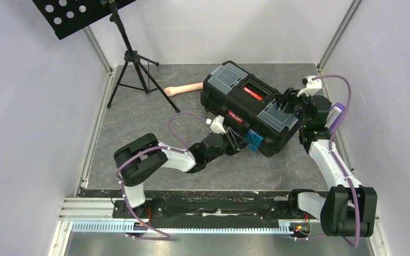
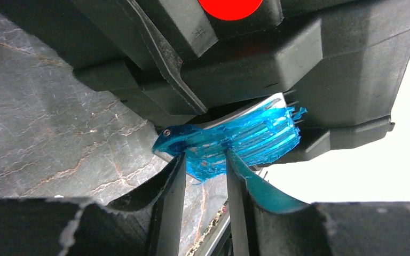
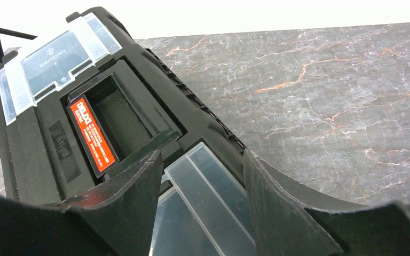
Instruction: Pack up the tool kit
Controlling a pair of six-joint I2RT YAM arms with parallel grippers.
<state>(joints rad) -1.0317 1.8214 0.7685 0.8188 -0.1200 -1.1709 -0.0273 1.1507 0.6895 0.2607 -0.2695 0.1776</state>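
Latching step: left gripper point(image 2: 205, 160) fingers flank the blue latch point(image 2: 245, 136), though I cannot tell whether they grip it. Right gripper point(image 3: 203, 154) fingers are spread above the toolbox point(image 3: 32, 154). The next move likely calls for snapping the latch shut.

A dark grey mat point(image 1: 133, 120), veined with pale and orange lines, covered the tabletop under even, soft light. Plain lilac-grey walls point(image 1: 219, 26) closed it in at 9, 12 and 3 o'clock, with aluminium posts point(image 1: 97, 49) in the corners at 11 and 1 o'clock. A black tripod stand point(image 1: 133, 58) stood at 11 o'clock, carrying a perforated plate point(image 1: 69, 13). An aluminium rail point(image 1: 91, 205) ran along 6 o'clock.
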